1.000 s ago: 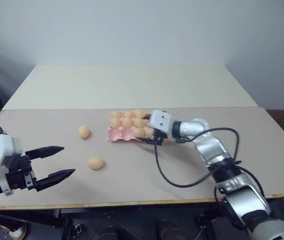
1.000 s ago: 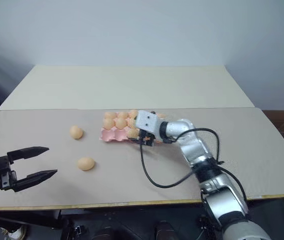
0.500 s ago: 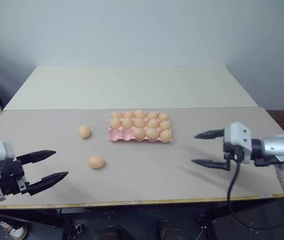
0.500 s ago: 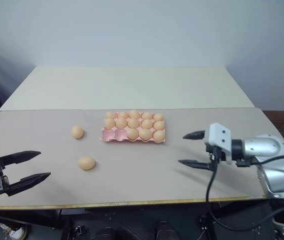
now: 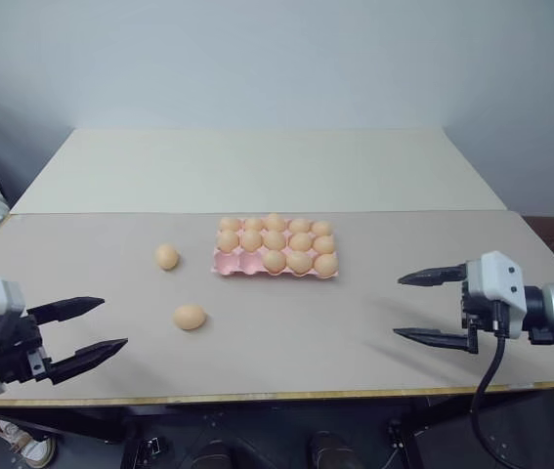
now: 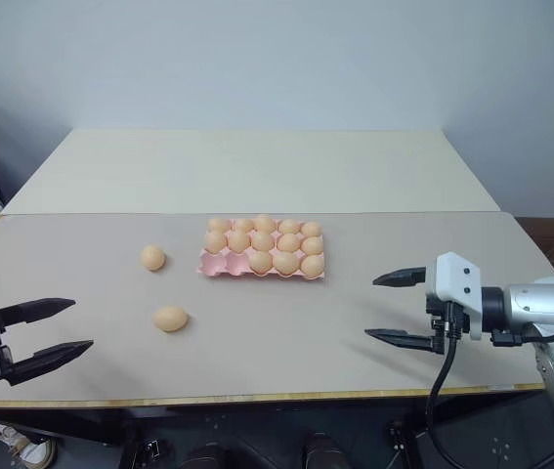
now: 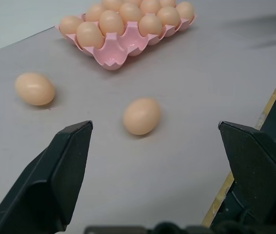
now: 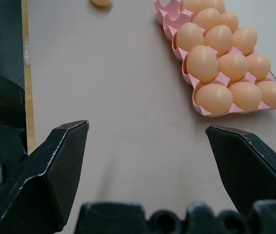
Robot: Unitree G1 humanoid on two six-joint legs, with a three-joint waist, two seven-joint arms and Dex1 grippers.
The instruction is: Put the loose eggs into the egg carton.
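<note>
The pink egg carton sits near the middle of the table, most of its cells filled with eggs and two near-row cells at its left end bare. Two loose eggs lie on the tabletop to its left: one egg just beside the carton's left end, the other egg nearer the front edge. The left gripper and right gripper hover at opposite sides with fingers spread wide, holding nothing.

The egg carton looks like smooth, slightly shiny pink plastic; the loose eggs are smooth with a soft sheen; the table is matt, with a wood-like edge.
</note>
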